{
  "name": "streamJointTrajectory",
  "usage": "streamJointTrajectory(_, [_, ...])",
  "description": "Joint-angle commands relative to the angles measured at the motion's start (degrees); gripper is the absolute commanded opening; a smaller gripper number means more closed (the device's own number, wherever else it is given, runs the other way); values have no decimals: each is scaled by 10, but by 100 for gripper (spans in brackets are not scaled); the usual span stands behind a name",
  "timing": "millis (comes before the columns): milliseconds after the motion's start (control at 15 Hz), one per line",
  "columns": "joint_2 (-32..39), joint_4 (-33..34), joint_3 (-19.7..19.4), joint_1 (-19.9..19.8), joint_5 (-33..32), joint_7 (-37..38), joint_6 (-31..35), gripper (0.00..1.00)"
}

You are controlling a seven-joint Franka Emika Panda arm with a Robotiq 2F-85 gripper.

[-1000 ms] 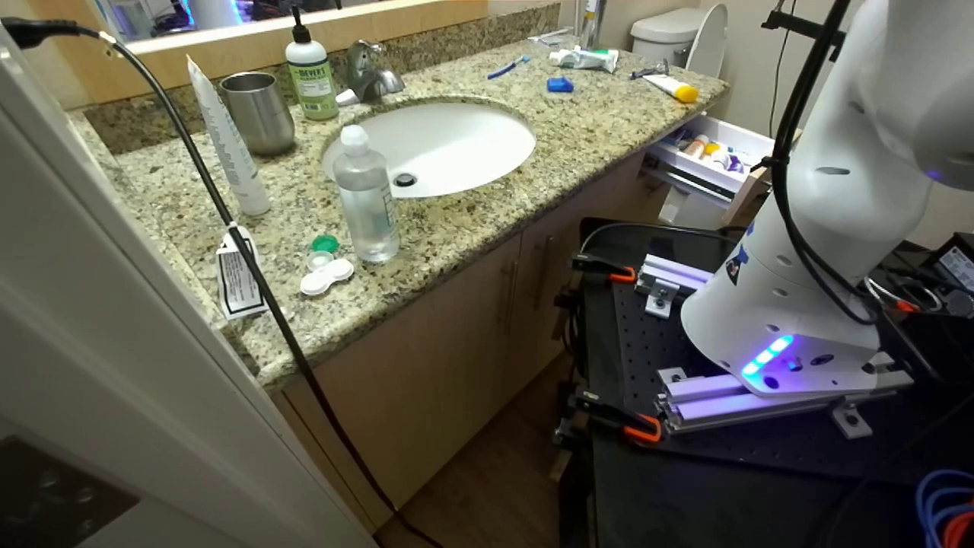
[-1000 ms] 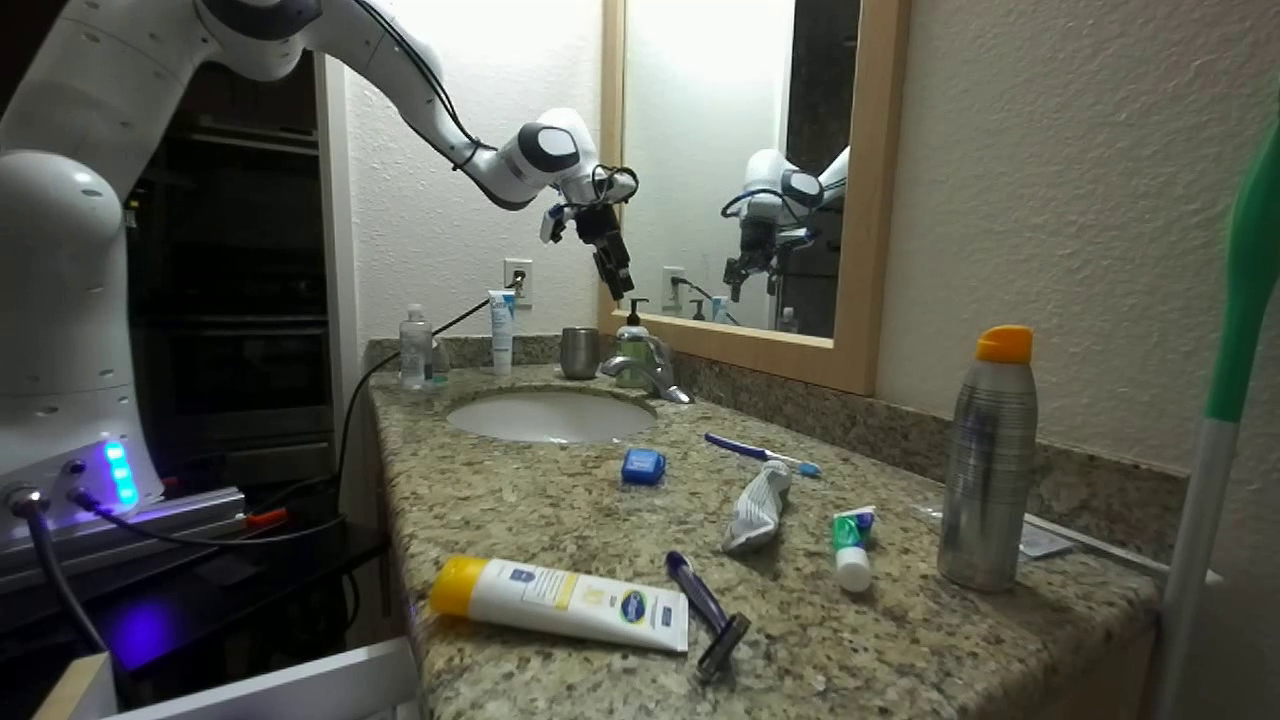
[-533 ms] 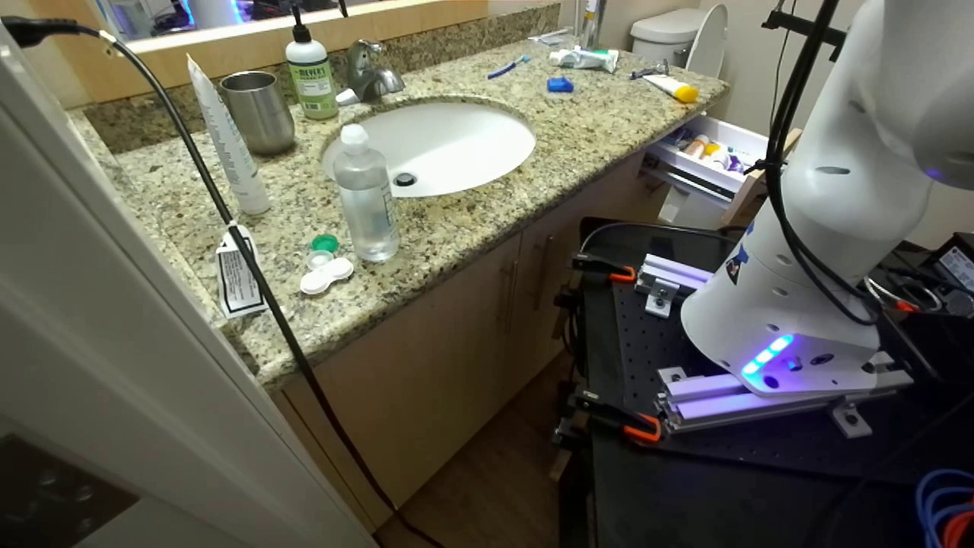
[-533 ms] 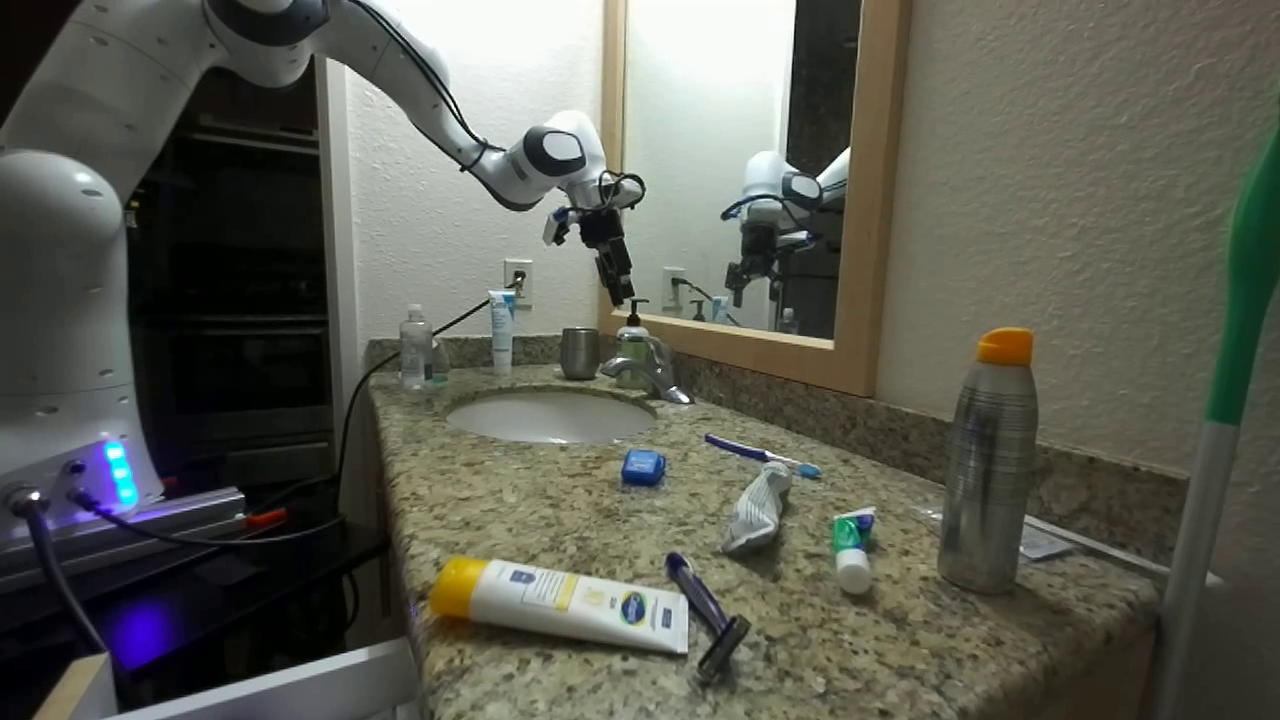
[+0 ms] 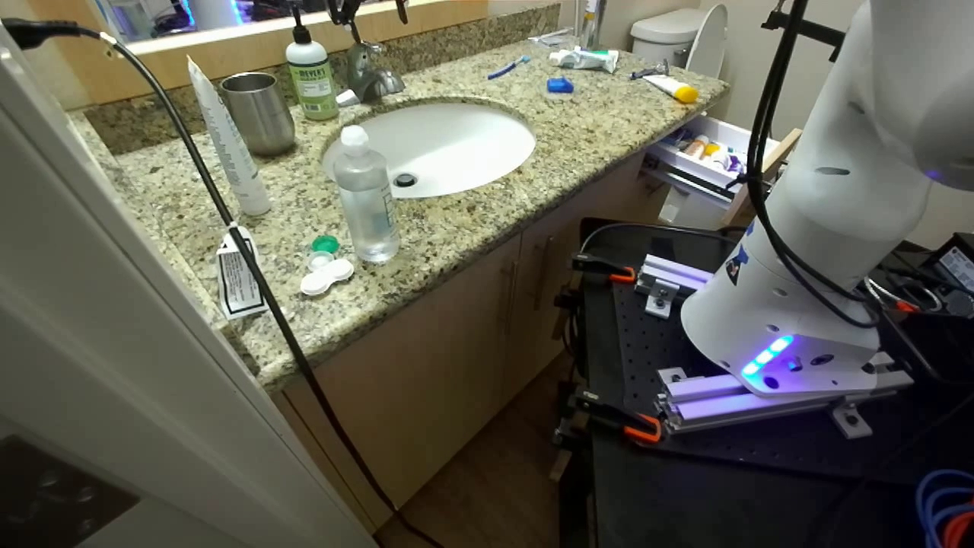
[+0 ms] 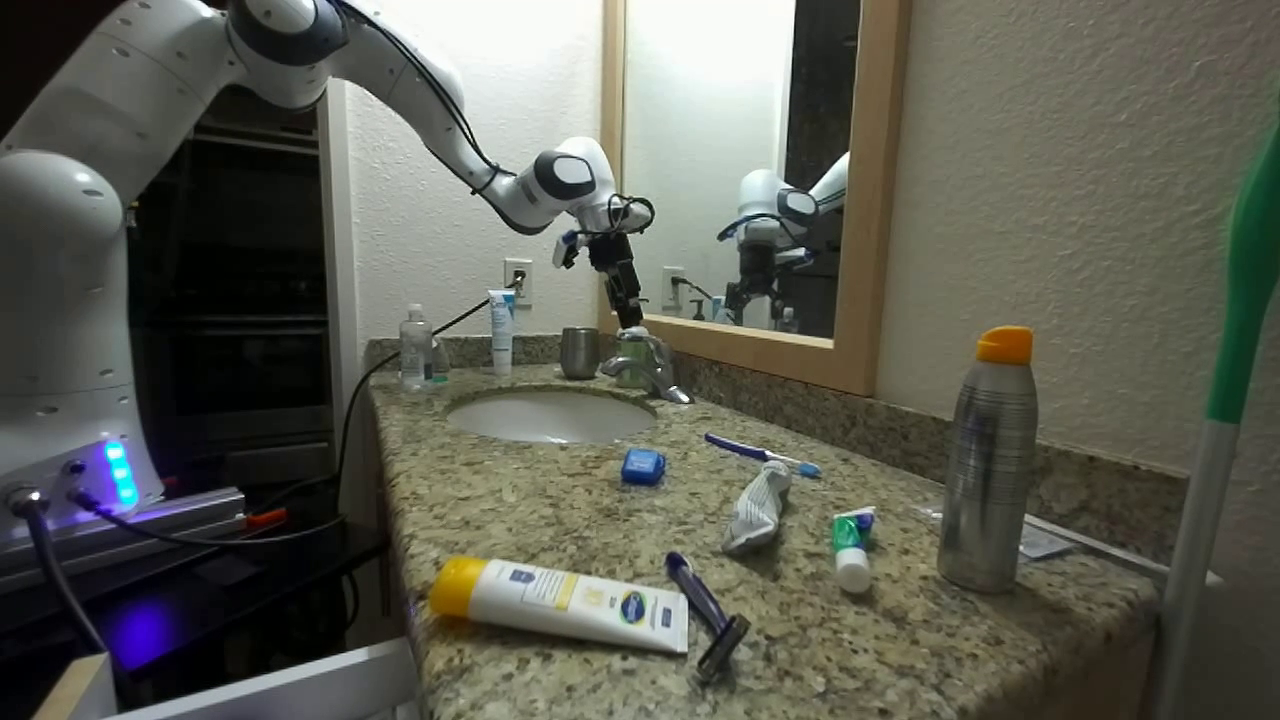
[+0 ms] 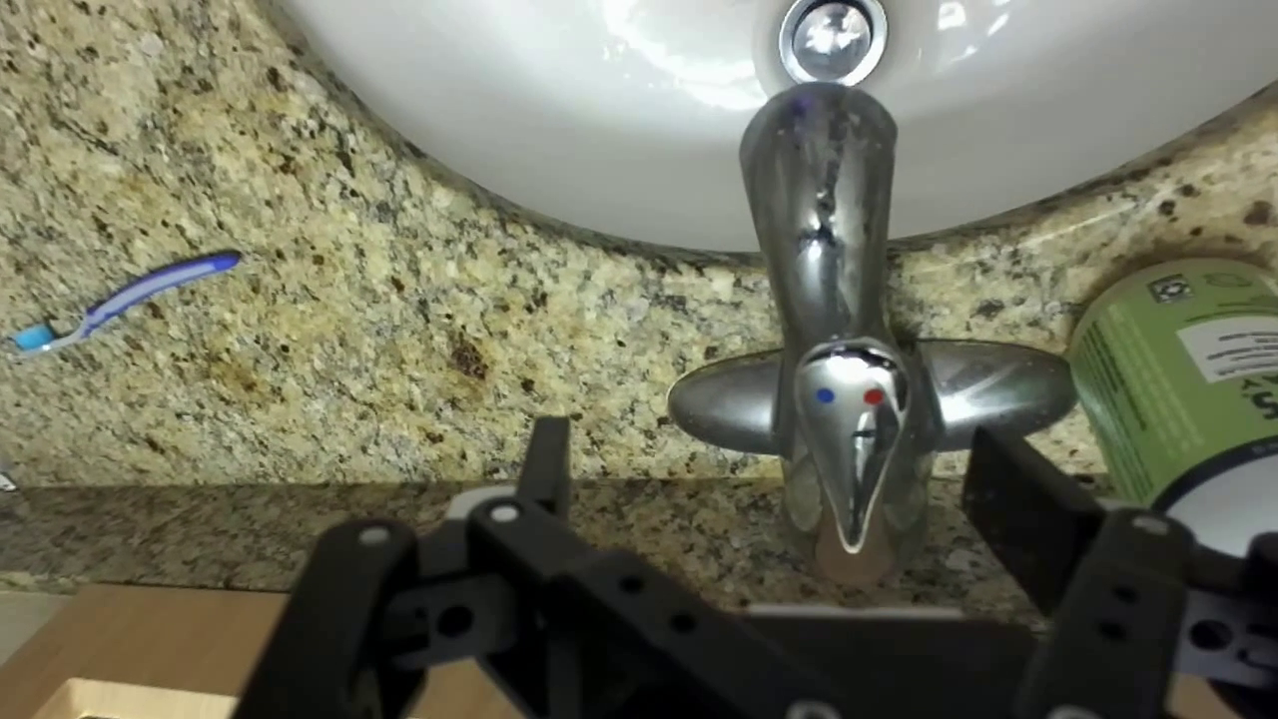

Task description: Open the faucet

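The claw (image 7: 774, 479) was wide, its two fingers (image 7: 544, 464) far apart. In the wrist view, the handle (image 7: 852, 429) of the faucet (image 7: 837, 310) showed between the fingers, with a gap on each side. It was hard to say if any part touched. The faucet stood at the back edge of the white sink (image 5: 472, 137), in a speckled stone table (image 5: 456, 217), and its spout (image 7: 819, 180) stuck out over the sink toward the drain (image 7: 834, 42). On top of the handle were a blue dot (image 7: 825, 395) and a red dot (image 7: 874, 396).

Just beside the faucet stood a green and white soap bottle (image 5: 312, 84) with a black pump. In an exterior view its label said "MEYER'S", and the small words below were too blurry to read. Next to the soap was a grey metal cup (image 5: 261, 118). A white tube (image 5: 232, 144) stood on its cap near the cup, and a clear bottle (image 5: 367, 205) stood near the front edge. A white tag (image 5: 237, 281) by the black cord (image 5: 284, 323) had writing too tiny to read.

In an exterior view, a yellow-capped tube (image 6: 570, 605) lay on its side. It had a round blue mark. A silver can (image 6: 988, 475) with an orange top stood upright.
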Motion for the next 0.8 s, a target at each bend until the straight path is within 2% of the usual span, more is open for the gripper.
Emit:
streamJointTrajectory(0, [-2, -1, -8, 7, 8, -2, 5, 100])
streamJointTrajectory(400, [40, 15, -17, 12, -5, 3, -5, 100])
streamJointTrajectory(600, [34, 6, -14, 10, 6, -4, -2, 100])
streamJointTrajectory(667, [36, 7, -14, 10, 6, -5, -2, 79])
streamJointTrajectory(733, [37, 6, -17, 13, 2, 2, 3, 74])
